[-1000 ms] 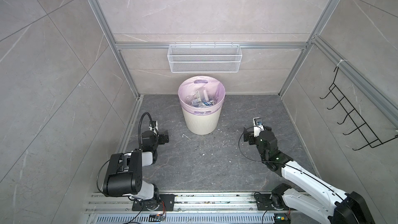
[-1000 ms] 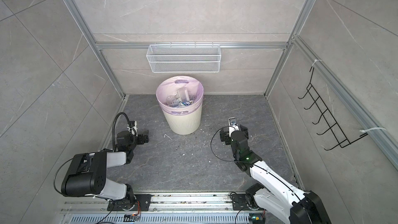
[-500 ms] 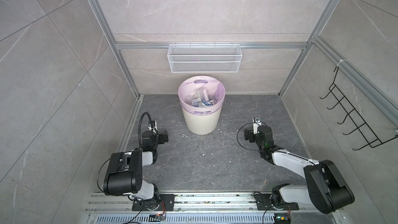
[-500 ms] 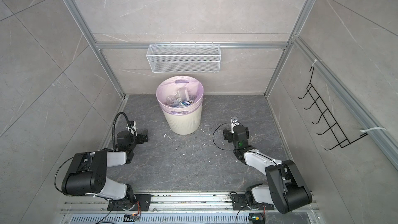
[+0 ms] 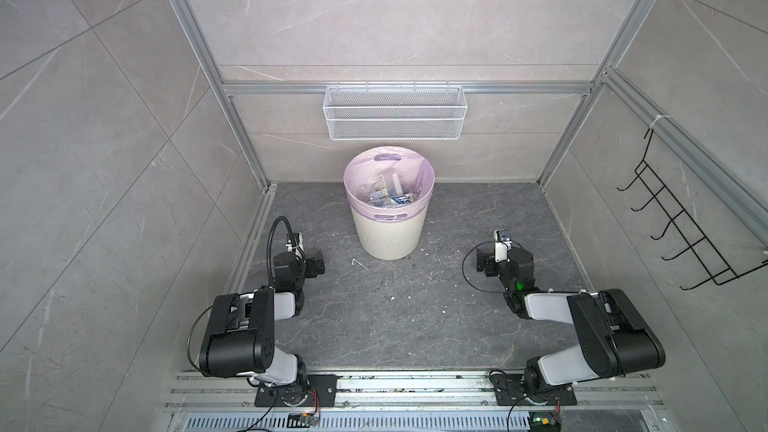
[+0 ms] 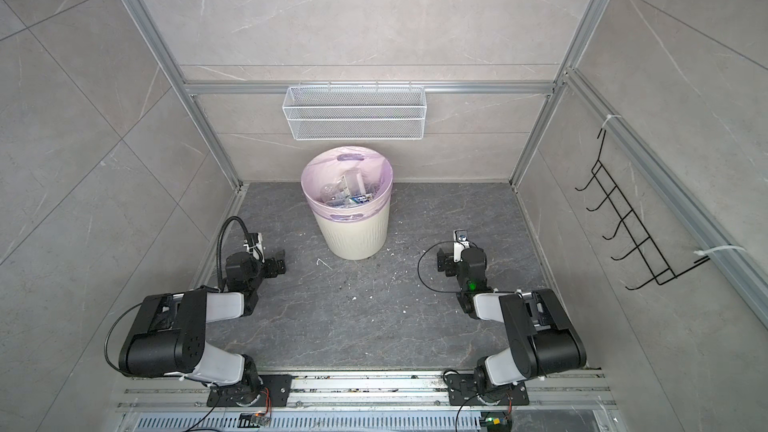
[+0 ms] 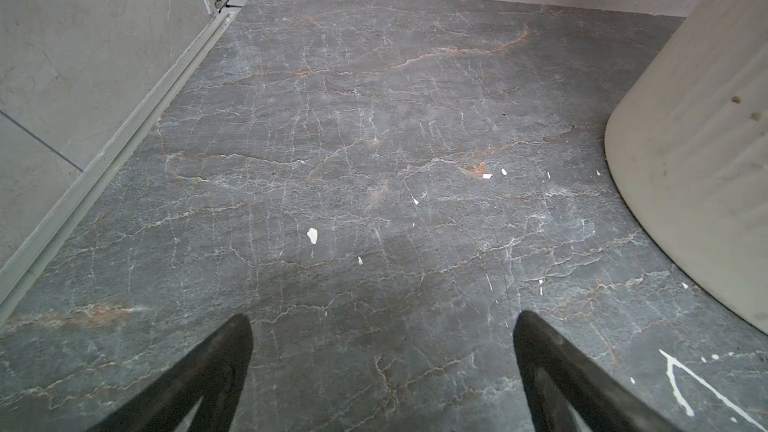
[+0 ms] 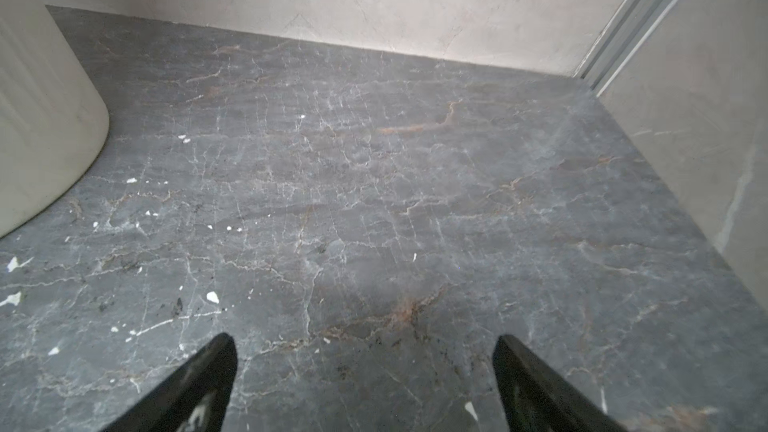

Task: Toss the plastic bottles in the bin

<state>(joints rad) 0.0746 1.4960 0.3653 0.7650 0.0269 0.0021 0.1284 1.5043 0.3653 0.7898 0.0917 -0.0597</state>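
The dark stone floor (image 5: 395, 317) lies wide open between the two folded arms, hemmed left, right and far by grey wall panels with metal rails along the edges. The bin (image 5: 388, 238) stands at far centre, just short of the far wall, with bare floor on either side, and the plastic bottles (image 5: 388, 195) sit heaped inside its pink liner. Low on each flank, the left gripper (image 7: 382, 320) and the right gripper (image 8: 363, 338) have their jaws spread wide over bare floor.
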